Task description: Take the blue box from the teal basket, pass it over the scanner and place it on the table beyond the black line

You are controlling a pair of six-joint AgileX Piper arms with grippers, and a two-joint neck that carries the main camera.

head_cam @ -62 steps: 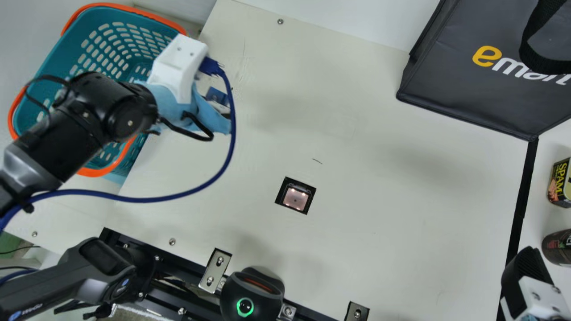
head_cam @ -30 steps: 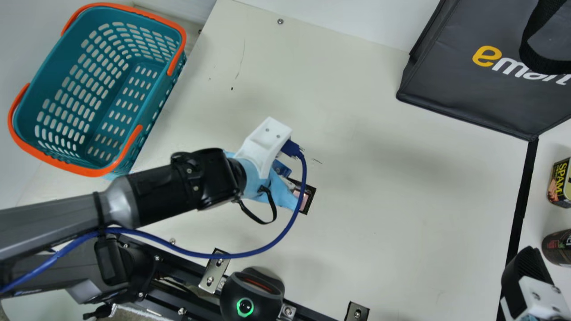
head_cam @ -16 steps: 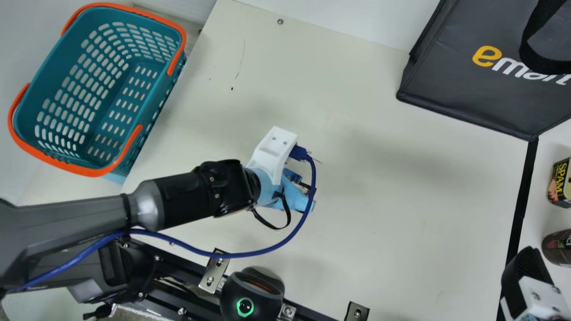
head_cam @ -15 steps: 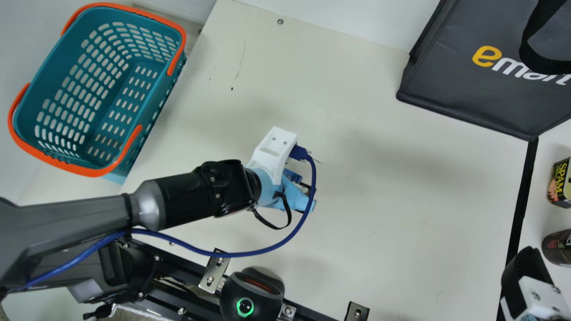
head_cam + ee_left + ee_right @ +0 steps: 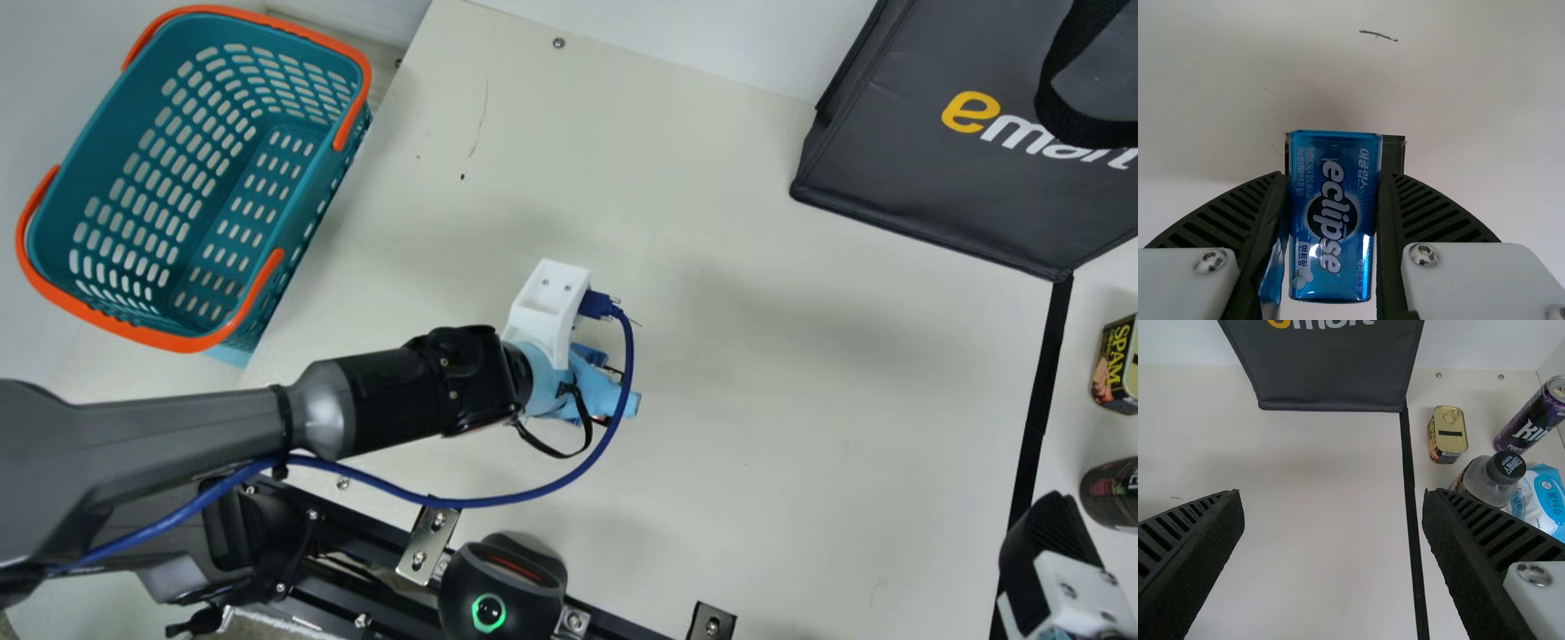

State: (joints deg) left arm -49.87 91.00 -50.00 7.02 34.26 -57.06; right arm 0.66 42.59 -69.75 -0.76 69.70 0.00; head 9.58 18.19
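Cream table [image 5: 756, 356] is wide. By its left edge, near the far corner, sits the teal basket [image 5: 116, 124], with slotted walls and orange handles. More to the right, the left claw [image 5: 615, 389] grasps the blue box [image 5: 1331, 220] above the scanner [image 5: 1395, 150]. At the far edge, on the right side, is a dark bag [image 5: 925, 169]; its inside is hidden. From its corner runs the black line [image 5: 1040, 391]. Near this line is the right claw [image 5: 1049, 533], fingers parted. Beyond are a can [image 5: 1116, 360] and a bottle [image 5: 1111, 493].
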